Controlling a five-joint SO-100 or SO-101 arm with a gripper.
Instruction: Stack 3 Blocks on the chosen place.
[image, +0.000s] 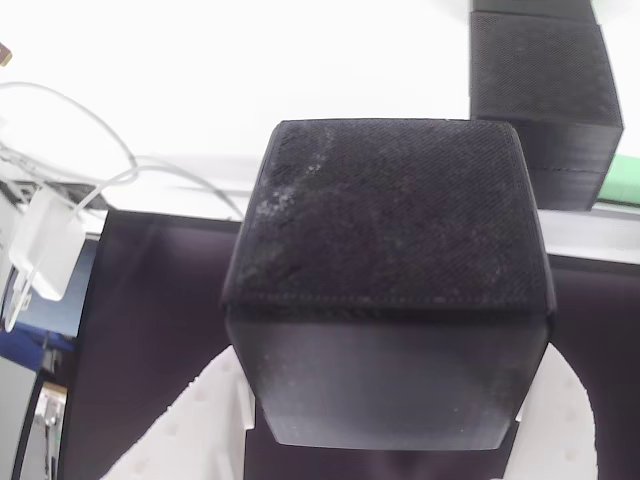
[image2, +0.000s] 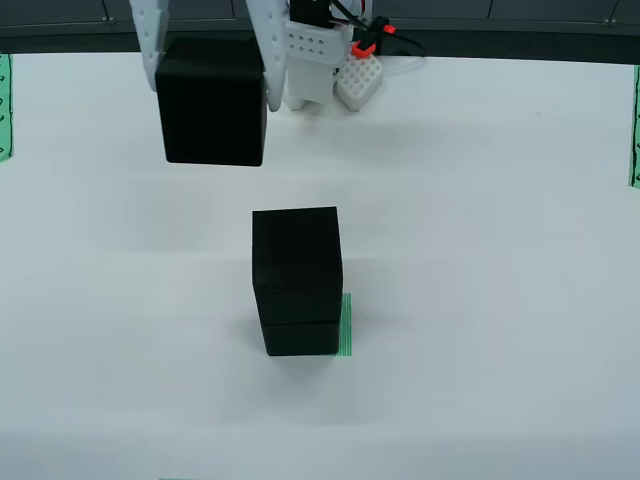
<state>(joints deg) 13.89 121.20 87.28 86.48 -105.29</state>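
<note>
In the fixed view from the front, my white gripper (image2: 210, 75) is shut on a black block (image2: 213, 100) and holds it clear above the table at the upper left. Two more black blocks stand stacked (image2: 297, 280) near the middle, to the right of and nearer than the held one. The stack sits on the chosen place (image2: 346, 325), whose green stripes show along its right base. In the view that rides on the gripper, the held block (image: 390, 280) sits between the white fingers (image: 190, 430), and the stack (image: 545, 100) stands at the upper right with a green strip (image: 622, 180) beside it.
Long green striped bands run down the left edge (image2: 3, 105) and right edge (image2: 635, 125) of the white table. A white perforated piece (image2: 360, 80) lies by the arm's base. The gripper view shows a dark panel (image: 150, 330) and a white charger with cables (image: 45, 245).
</note>
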